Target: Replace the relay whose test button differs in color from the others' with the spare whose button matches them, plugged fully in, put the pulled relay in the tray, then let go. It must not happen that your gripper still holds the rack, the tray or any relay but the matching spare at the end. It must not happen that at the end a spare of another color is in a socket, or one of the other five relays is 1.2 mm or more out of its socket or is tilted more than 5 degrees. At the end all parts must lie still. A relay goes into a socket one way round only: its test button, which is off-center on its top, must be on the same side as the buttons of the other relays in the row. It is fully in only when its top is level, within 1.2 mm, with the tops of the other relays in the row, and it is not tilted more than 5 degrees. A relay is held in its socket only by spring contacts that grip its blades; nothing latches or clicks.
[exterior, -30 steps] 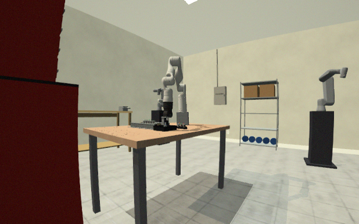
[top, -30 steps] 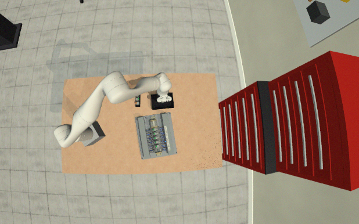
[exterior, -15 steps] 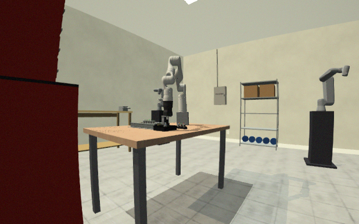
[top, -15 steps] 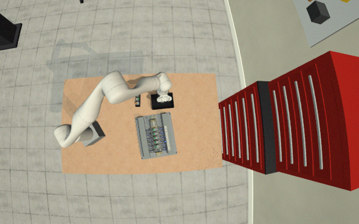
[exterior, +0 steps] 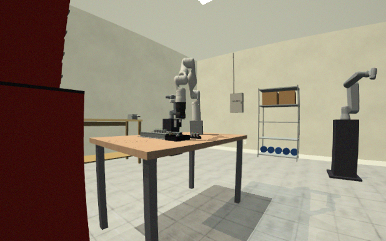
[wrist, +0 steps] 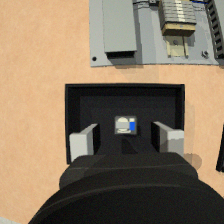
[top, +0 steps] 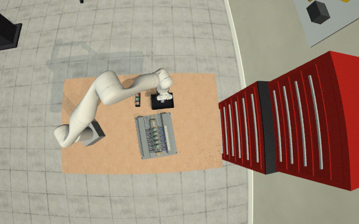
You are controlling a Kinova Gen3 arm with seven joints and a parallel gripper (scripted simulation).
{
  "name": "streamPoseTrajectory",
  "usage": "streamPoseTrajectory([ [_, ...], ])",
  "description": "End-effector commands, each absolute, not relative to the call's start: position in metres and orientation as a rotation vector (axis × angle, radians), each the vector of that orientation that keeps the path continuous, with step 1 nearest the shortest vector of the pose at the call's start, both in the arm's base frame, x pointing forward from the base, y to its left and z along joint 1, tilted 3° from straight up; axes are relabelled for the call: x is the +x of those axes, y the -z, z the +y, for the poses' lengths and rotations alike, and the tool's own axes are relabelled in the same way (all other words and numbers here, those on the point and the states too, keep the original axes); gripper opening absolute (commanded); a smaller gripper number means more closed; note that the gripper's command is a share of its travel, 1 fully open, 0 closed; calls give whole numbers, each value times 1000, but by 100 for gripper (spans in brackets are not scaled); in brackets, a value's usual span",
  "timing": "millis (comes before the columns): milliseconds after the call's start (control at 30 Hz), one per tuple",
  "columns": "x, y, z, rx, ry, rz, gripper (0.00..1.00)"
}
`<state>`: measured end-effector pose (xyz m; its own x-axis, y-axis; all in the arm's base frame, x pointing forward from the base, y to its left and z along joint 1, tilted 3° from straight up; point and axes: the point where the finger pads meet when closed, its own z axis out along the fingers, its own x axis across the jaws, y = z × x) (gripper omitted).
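Note:
My gripper (top: 163, 98) (exterior: 175, 124) (wrist: 125, 133) is open and empty, hanging over the black tray (top: 155, 105) (exterior: 177, 137) (wrist: 100, 102). A relay with a blue test button (wrist: 125, 125) lies on the tray floor, below and between my spread fingers, apart from both. The grey rack (top: 142, 139) (wrist: 150, 42) lies just beyond the tray. Its row of relays (top: 155, 136) shows green buttons. At the row's end nearest the tray (top: 153, 120) (wrist: 176, 44) are grey terminal blocks with a beige end piece. Three spare relays (top: 137, 100) (exterior: 195, 136) stand in a small black holder left of the tray; one has a green button.
The arm's base (top: 94, 133) stands at the table's left side. A red tool cabinet (top: 294, 122) stands off the table's right edge. The wooden table (top: 195, 136) has bare room right of the rack and along the front.

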<state>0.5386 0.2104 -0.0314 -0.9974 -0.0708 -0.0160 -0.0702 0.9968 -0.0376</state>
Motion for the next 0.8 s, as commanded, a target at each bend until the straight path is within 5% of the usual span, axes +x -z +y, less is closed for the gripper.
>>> streamPoseTrajectory([
  [0, 539, 26, 211, -114, 58, 3120, 100],
  [767, 540, 9, 211, -123, 59, 3118, 100],
])
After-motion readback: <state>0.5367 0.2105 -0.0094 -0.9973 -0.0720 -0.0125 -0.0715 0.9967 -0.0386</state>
